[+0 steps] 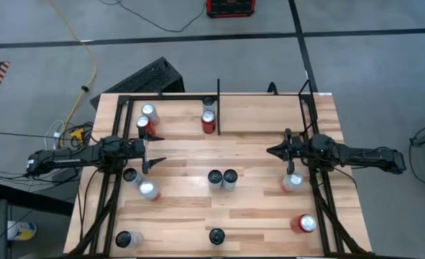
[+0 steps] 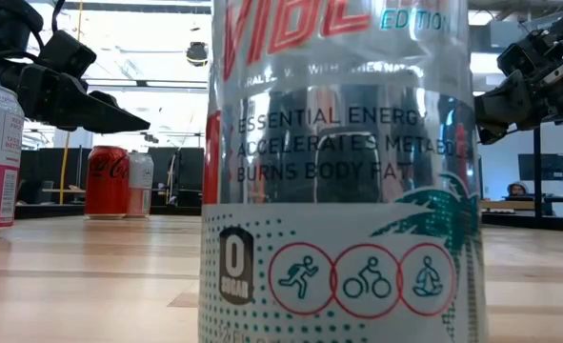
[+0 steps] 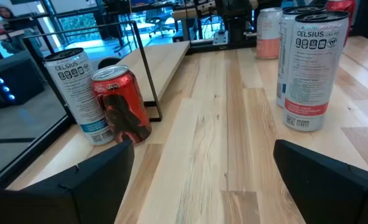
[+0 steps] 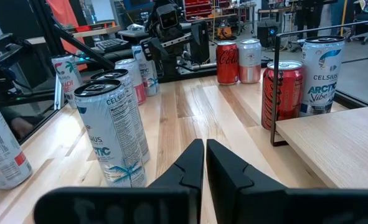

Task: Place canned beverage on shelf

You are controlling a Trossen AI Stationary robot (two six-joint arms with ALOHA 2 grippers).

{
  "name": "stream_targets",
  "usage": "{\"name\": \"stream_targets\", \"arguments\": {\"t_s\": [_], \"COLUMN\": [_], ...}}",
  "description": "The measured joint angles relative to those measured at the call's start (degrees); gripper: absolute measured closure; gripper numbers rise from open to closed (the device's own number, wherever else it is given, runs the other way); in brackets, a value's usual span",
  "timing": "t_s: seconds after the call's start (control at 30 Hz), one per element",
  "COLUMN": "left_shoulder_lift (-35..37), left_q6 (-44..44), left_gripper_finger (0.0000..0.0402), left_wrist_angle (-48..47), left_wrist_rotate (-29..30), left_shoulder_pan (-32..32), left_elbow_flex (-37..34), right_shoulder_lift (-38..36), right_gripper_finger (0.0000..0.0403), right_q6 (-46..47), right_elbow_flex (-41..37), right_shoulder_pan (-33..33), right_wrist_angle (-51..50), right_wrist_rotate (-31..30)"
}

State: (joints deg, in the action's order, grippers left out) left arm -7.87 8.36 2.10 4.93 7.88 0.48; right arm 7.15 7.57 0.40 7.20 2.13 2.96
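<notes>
Cans point(image 1: 222, 178) upright on the table, tops up — left gripper point(image 1: 152, 151) spread, right gripper point(image 1: 272, 151) pinched together, both empty

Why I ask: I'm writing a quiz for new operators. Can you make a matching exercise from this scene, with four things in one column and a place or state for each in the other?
Things
1. left tool
2. right tool
3. lone red can
4. pair of dark-topped cans

Places or states
A. side by side in the middle of the table
B. shut, holding nothing
C. by itself near the table's right edge
D. open, holding nothing

Pairs: 1-D, 2-B, 3-C, 4-A
</notes>
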Motion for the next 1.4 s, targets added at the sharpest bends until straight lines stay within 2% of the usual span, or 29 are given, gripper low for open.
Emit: {"name": "stream_targets", "arguments": {"t_s": [0.9, 1.03, 1.33, 1.4], "left_shoulder_lift": [0.01, 0.01, -0.01, 0.01], "left_q6": [-0.28, -5.48, -27.67, -29.04], "left_gripper_finger": [0.0028, 0.0028, 0.0028, 0.0028], "left_wrist_angle": [0.01, 0.01, 0.01, 0.00], "left_wrist_rotate": [0.00, -0.02, 0.02, 0.09], "left_shoulder_pan": [0.00, 0.00, 0.00, 0.00], "left_elbow_flex": [0.00, -0.01, 0.01, 0.00], "right_shoulder_lift": [0.01, 0.01, 0.00, -0.01], "right_gripper_finger": [0.0356, 0.0356, 0.0356, 0.0356], "right_q6": [0.00, 0.00, 0.00, 0.00], "right_elbow_flex": [-0.02, 0.01, 0.00, 0.00], "right_shoulder_pan": [-0.01, 0.01, 0.01, 0.00], "right_wrist_angle": [-0.02, -0.01, -0.02, -0.01], "right_wrist_rotate": [-0.01, -0.02, -0.01, -0.01]}}
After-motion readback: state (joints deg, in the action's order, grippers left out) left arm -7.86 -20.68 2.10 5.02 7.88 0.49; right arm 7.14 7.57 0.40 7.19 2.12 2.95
